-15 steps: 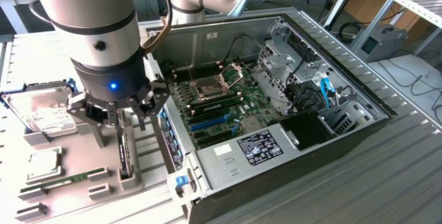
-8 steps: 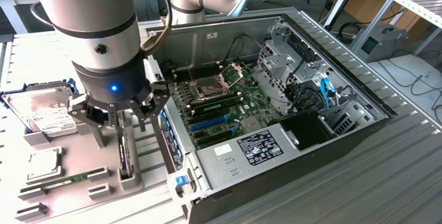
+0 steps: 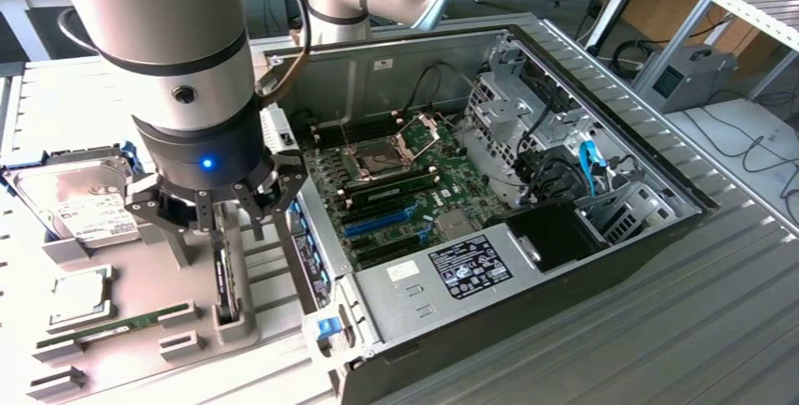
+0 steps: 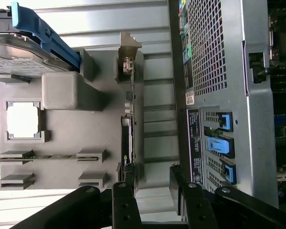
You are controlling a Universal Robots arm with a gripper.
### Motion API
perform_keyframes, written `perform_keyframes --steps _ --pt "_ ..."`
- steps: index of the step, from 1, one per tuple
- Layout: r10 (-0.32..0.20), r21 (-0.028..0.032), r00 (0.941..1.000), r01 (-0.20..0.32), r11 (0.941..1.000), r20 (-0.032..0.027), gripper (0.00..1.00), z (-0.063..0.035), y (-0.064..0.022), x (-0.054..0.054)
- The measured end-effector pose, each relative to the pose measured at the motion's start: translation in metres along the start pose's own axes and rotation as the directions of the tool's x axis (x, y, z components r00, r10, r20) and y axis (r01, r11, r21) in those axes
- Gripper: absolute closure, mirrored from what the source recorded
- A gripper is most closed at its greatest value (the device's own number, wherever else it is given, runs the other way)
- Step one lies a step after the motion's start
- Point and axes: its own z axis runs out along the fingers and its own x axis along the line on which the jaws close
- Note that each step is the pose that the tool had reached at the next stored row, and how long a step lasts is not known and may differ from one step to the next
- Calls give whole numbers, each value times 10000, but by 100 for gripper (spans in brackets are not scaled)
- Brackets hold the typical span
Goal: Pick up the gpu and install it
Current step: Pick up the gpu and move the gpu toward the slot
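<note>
The gpu point(image 3: 225, 272) stands on edge in a slot of the grey holder tray point(image 3: 144, 354), beside the open computer case point(image 3: 624, 237). In the wrist view the gpu point(image 4: 129, 125) is a thin edge-on card with its silver bracket point(image 4: 128, 51) at the far end. My gripper point(image 3: 230, 218) hangs above the card but off to one side, open, its left black finger in line with the card and its right one over the gap toward the case. In the wrist view the gripper point(image 4: 151, 188) is spread wide, and one finger point(image 4: 123, 193) overlaps the card's near end. Whether a finger touches the card cannot be told.
The tray also holds a hard drive point(image 3: 78, 197) with a blue rail point(image 4: 47, 33), a CPU point(image 3: 80, 296) and a RAM stick point(image 3: 123, 323). Inside the case lies the green motherboard point(image 3: 399, 185) with blue expansion slots point(image 3: 374, 223). The case's rear panel point(image 4: 214, 71) is close beside the tray.
</note>
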Motion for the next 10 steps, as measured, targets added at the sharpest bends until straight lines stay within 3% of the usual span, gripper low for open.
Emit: perform_keyframes --steps 10 --pt "0 0 10000 0 10000 0 58 47 -2 1"
